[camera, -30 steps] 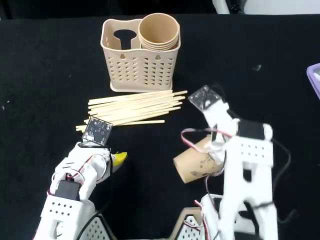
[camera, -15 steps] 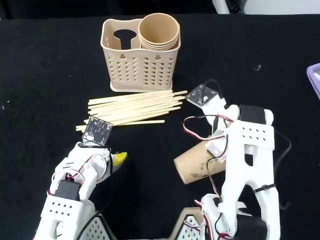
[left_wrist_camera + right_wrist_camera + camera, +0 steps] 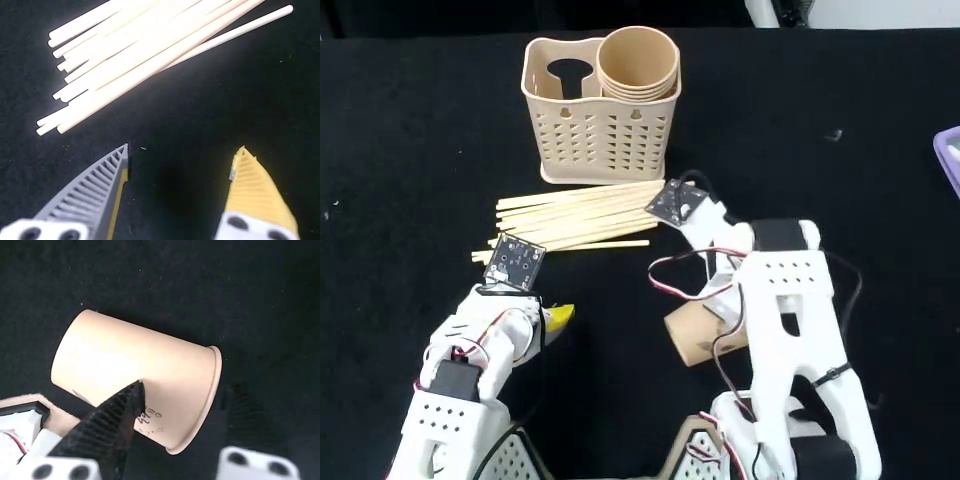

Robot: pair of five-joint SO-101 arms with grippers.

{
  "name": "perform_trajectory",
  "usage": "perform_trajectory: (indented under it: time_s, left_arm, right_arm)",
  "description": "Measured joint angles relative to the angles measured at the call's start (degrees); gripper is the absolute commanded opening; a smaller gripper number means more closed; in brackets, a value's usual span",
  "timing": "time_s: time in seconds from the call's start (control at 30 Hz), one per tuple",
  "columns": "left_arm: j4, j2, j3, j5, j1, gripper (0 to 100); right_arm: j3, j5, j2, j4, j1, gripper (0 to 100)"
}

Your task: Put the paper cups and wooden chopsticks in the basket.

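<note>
- Basket [image 3: 585, 140]: upright near the middle of the worktop's [image 3: 410, 130] far edge. Two compartments; the right one holds a nested stack of paper cups [image 3: 638, 62], mouths up.
- Wooden chopsticks [image 3: 585, 215]: loose bundle lying flat on the worktop just in front of the basket, roughly parallel, outside it.
- Loose paper cup [image 3: 135, 352]: on its side on the worktop toward the near edge, right of centre, apart from the chopsticks.
- Right hand [image 3: 186, 388]: closing, fingers still apart across the loose cup's rim end. The dark fingertip lies over the cup wall; contact possibly made, cannot confirm.
- Left hand [image 3: 182, 152]: released, grasping nothing, over bare worktop near the bundle's left-hand ends, not touching them.
</note>
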Motion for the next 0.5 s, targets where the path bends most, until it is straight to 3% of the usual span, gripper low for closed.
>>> perform_trajectory:
  time_s: [0.27,0.5]
  left_arm:
    - [0.0,0.0,0.0,0.0,0.0,32]
    - [0.0,0.0,0.0,0.0,0.0,32]
  right_arm:
    - [-0.4,-0.1,-0.6,0.0,2.2,1.2]
    - [-6.9,-0.1,0.1,5.5,5.4,1.1]
